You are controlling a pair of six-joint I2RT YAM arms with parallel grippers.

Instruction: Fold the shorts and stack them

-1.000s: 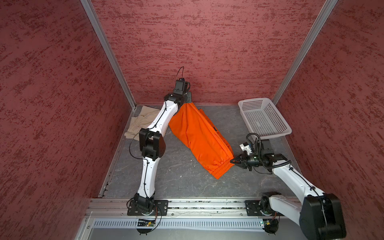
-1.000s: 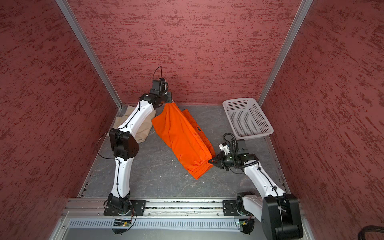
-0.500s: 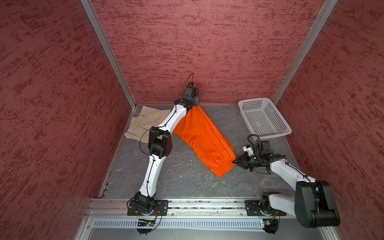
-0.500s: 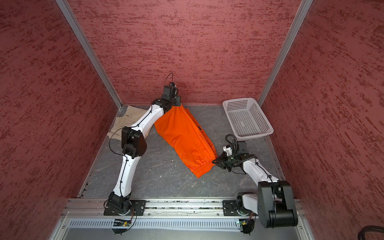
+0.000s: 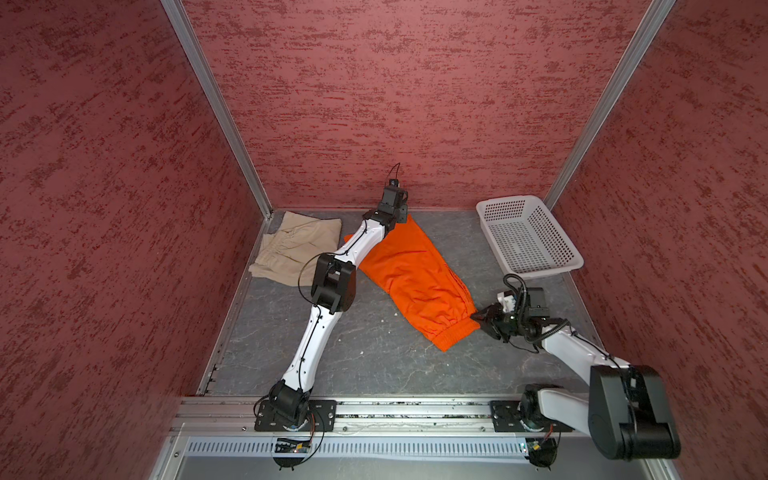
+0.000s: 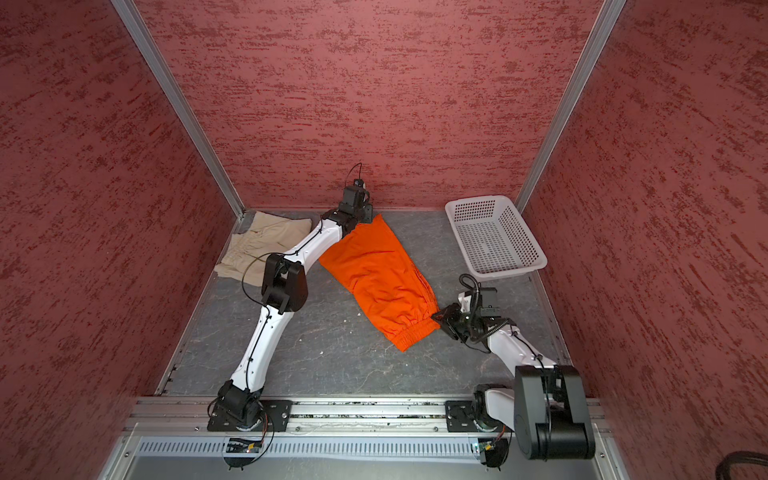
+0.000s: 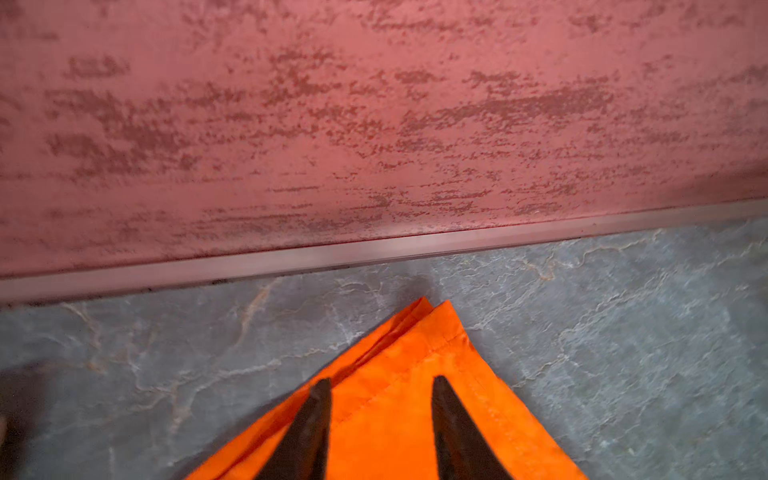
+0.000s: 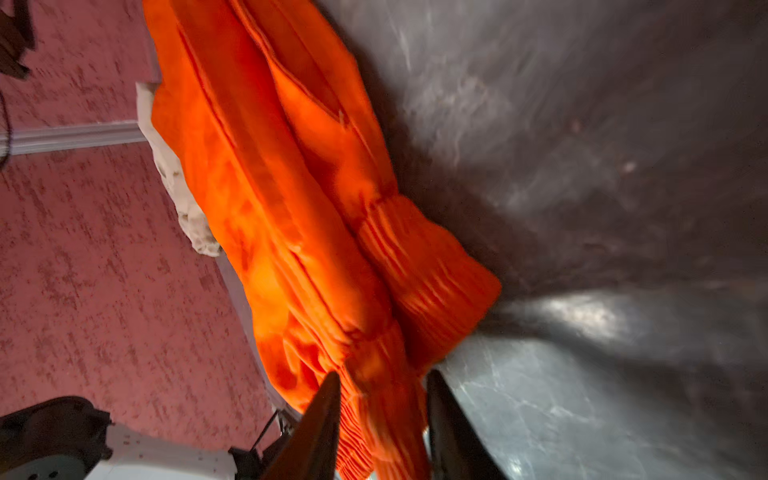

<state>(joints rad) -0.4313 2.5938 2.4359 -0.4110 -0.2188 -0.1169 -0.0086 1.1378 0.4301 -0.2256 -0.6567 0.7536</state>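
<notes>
Blur softens orange shorts (image 8: 291,208) at right pincer (image 8: 382,376), parted astride their waistband (image 8: 432,282). They lie diagonally; left pincer (image 7: 380,380) parted over far corner.

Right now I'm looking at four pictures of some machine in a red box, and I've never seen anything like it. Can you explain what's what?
It is a robot: two white jointed arms bolted to a rail at the near edge of a grey table walled in red. Two pictures look down from above and show almost the same view. The other two come from a small camera on each arm's wrist, looking along its fingers. On the table lie orange shorts, beige shorts in the far left corner, and an empty white basket at the far right. The left arm's fingers stand apart over a far corner of the orange shorts. The right arm's fingers stand apart around their gathered elastic end. Neither pair looks clamped, so nothing is lifted.
</notes>
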